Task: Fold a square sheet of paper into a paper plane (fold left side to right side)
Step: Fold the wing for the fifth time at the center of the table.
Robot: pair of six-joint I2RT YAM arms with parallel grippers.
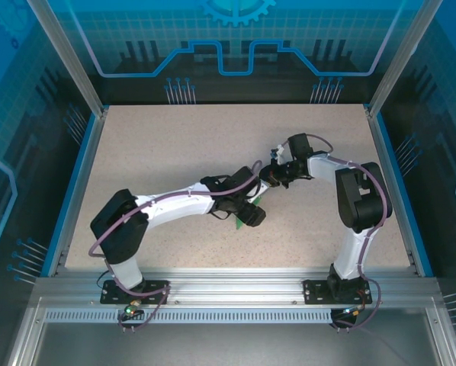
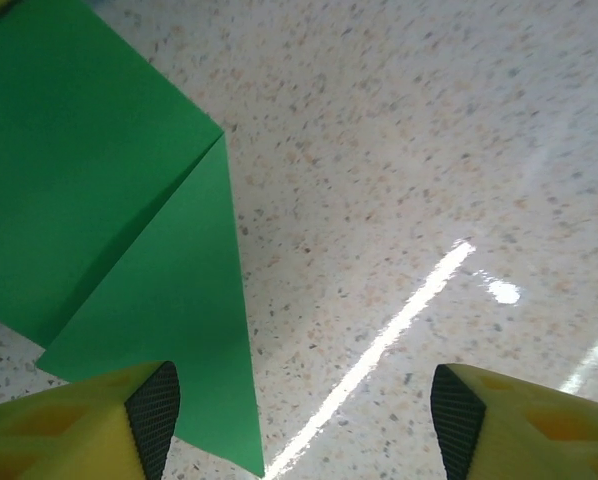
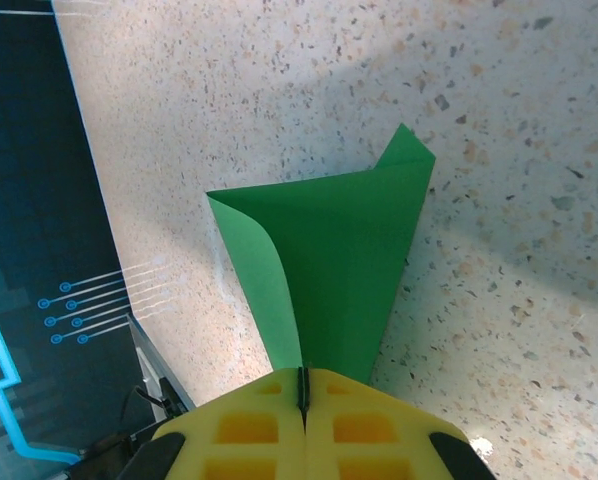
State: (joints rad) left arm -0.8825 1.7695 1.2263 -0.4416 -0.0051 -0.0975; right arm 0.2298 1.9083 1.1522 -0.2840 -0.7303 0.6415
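Paper sheet [image 3: 329, 260] pinched in right end effector [image 3: 302, 382], beside spread-open left end effector [image 2: 304, 410].

Left gripper [image 2: 304, 420] jaws spread wide. Yellow fingers [image 2: 69, 430] with black pads sit at the lower corners. Green sheet of paper [image 2: 79, 180] lies upper left on the speckled table [image 2: 429, 150] — folded flap tapering to a point just beside the left-hand pad. Glare streak runs across the table.
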